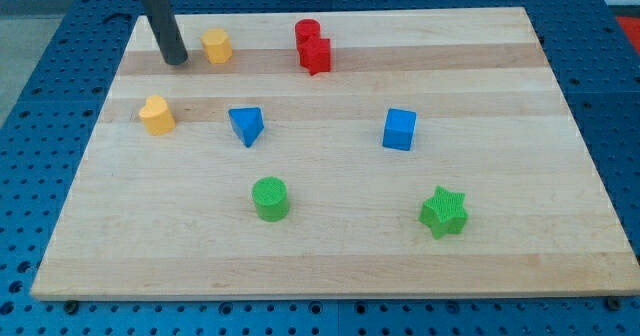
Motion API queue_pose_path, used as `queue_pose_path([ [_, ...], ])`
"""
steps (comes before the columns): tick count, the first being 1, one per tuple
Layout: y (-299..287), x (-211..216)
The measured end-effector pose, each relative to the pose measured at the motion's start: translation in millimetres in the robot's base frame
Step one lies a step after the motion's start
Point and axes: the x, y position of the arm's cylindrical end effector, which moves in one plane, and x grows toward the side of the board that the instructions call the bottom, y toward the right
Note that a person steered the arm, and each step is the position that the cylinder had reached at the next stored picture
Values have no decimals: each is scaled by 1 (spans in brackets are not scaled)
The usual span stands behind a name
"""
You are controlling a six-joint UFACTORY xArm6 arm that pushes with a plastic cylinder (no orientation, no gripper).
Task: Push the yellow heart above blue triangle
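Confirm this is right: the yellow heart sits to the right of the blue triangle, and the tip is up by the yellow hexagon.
Not quite. In the camera view the yellow heart sits left of the blue triangle, not right. My tip is indeed by the yellow hexagon.

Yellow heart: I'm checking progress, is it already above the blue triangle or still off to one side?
Still off to the side: the yellow heart sits at the view's left of the blue triangle, level with it.
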Motion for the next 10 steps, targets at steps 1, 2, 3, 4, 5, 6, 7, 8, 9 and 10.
queue_pose_path([
  [1, 43, -17],
  [2, 95, -23],
  [3, 108, -27],
  [4, 41, -13],
  [5, -65, 23],
  [6, -88, 39],
  [7, -90, 57],
  [8, -89, 101],
  [9, -88, 160],
  [10, -46, 179],
])
